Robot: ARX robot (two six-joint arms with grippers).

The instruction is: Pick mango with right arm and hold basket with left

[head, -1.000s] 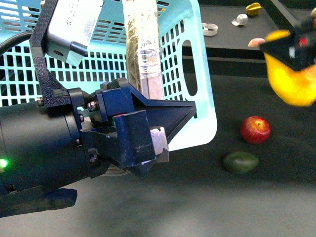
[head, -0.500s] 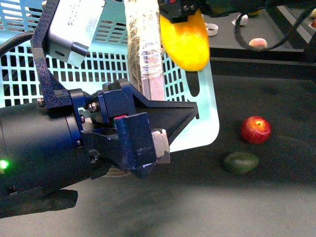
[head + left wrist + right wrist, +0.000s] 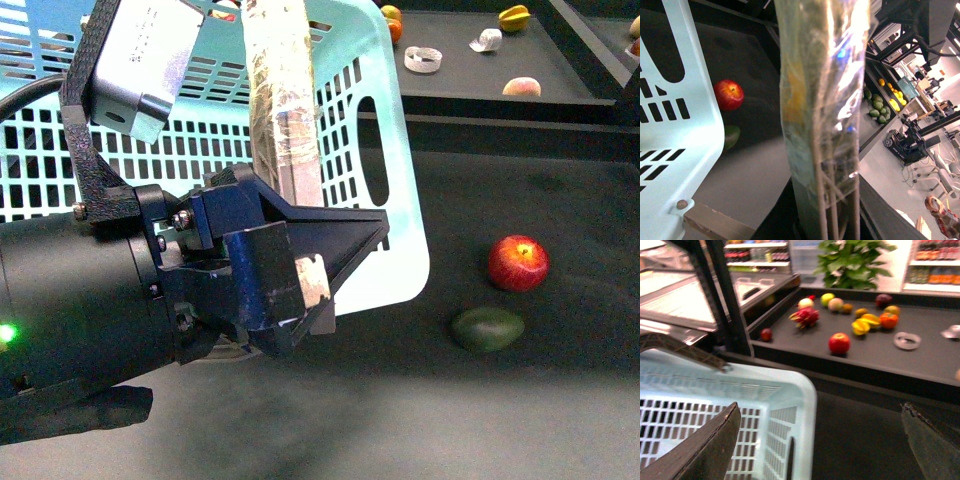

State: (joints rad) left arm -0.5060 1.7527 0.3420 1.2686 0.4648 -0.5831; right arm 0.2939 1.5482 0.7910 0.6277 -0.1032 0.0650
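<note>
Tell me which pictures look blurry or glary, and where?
Front view: mostly sharp, the red apple crisp, tape on the handle glinting. Left wrist view: strong glare on that taped handle, close up. Right wrist view: soft and smeared throughout, reddish tint, basket and shelf fruit blurred.

Black cylindrical arm [image 3: 62,300], green light [image 3: 8,332], blue jaws
</note>
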